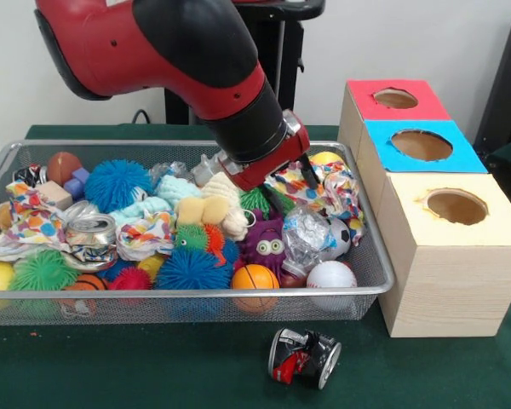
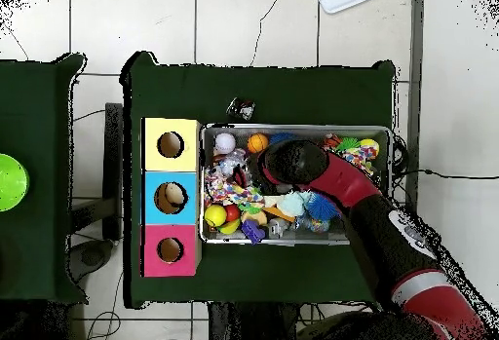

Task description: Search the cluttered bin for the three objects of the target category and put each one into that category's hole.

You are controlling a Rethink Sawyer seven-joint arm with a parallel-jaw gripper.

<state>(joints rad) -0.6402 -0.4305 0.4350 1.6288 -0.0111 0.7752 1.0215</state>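
Arm: the red and black arm reaches down into the cluttered bin (image 1: 368,256), its wrist low over the toys toward the box end.
Gripper: the gripper (image 1: 309,175) hangs just beside a polka-dot paper wad (image 1: 334,189); only one dark tip shows past the wrist, but it is released.
Bin: the wire basket fills the middle of the table, its long side parallel to the front edge in the front view, one short end just beside the boxes.
Target objects: one crinkled clear bottle (image 1: 305,232) lies among the toys near the bin's box end, beside a purple monster toy (image 1: 266,243); other bottles are not clearly told apart in the heap.
Target hole: the red-topped hole (image 1: 395,98) sits in the box farthest from the front edge, past the blue-topped hole (image 1: 421,145) and the yellow-topped hole (image 1: 456,206).
Stray item: a crushed can (image 1: 304,355) lies outside the bin near the front edge.
Risk: the tip stands closer to the paper wad than the bottle, so a close could catch the wad instead.
Risk: the thin bottle may crumple and slip out.
Risk: the carry passes two wrong holes; an early release would misplace it.
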